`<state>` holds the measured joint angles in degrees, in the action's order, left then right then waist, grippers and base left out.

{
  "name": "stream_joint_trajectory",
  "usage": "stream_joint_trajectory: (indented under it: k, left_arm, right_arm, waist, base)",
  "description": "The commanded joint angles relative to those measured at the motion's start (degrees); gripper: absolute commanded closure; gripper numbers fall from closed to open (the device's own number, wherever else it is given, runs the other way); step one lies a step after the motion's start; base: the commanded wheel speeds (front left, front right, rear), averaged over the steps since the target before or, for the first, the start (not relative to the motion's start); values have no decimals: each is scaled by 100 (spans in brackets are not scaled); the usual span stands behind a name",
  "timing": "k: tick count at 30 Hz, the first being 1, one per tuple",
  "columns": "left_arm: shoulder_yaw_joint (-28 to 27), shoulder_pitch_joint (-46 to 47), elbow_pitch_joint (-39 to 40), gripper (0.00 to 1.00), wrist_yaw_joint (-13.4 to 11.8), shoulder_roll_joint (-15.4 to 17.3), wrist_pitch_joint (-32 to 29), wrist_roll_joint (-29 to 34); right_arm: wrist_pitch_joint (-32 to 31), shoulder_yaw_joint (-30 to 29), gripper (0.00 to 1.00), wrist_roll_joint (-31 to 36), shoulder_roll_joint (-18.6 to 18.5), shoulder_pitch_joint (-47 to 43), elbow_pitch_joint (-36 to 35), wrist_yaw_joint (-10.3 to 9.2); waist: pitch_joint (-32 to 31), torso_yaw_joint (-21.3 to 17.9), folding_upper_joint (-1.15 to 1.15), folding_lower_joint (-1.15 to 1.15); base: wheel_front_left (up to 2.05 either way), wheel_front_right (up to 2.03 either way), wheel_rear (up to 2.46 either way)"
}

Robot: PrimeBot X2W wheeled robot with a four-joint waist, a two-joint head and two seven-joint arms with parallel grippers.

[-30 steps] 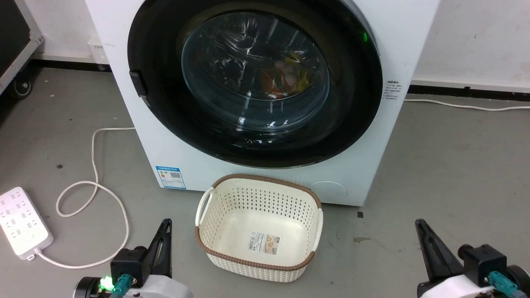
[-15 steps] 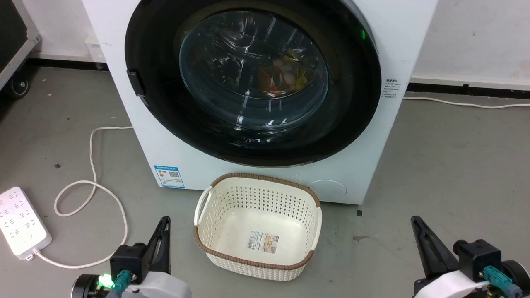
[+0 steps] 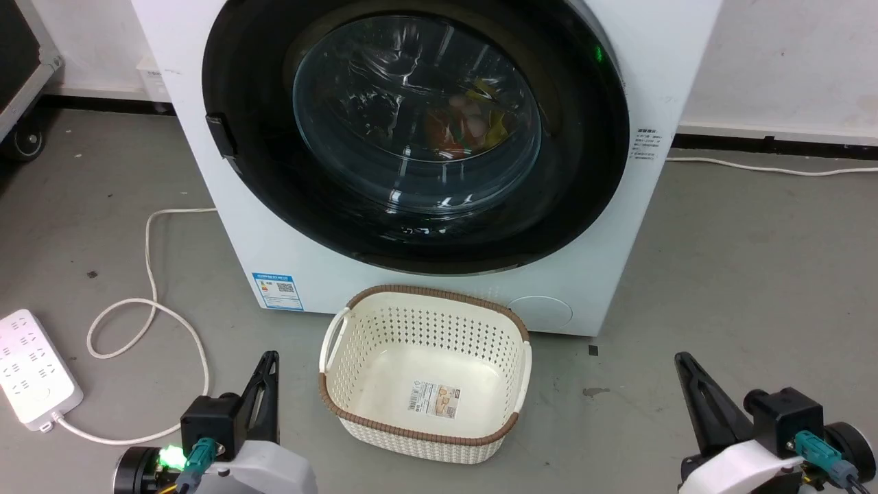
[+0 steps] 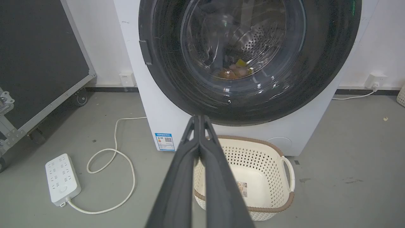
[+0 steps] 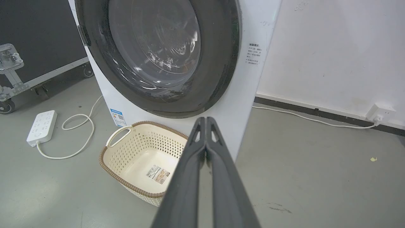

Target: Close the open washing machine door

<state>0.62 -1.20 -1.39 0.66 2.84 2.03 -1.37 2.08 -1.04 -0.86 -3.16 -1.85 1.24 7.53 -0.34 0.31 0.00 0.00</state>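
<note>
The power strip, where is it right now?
In the head view the white power strip lies on the floor at the robot's far left, left of the washing machine and the basket.

A cream perforated basket (image 3: 411,439) sits on the grey floor (image 3: 741,274), a white power strip (image 3: 31,370) well apart.

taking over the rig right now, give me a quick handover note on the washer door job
Left gripper: shut, holding nothing, back from the machine.
Right gripper: shut, holding nothing, also clear of the machine.
Washing machine door: lies flush against the front of the washing machine; coloured laundry shows through the glass.
Cream basket: on the floor just in front of the machine, no laundry in it.
Done: the door looks closed.
Left: probably only checking that the latch caught, which these views cannot show.
</note>
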Motion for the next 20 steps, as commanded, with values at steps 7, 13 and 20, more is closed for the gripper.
stream_joint_trajectory:
  k: [7,13,20]
  left_arm:
    - [-39,91,73,100,-41,3,-86,85]
    - [-53,109,113,100,-56,4,-157,116]
    - [-62,120,139,100,-66,4,-203,137]
  right_arm:
    - [-91,51,100,62,26,131,-80,-4]
    - [-162,83,100,77,27,164,-106,-4]
    - [-208,104,100,86,28,185,-124,-4]
  waist:
    - [14,-13,0,0]
    - [26,-24,0,0]
    - [34,-31,0,0]
  base:
    - [0,0,0]
    - [0,0,0]
    - [0,0,0]
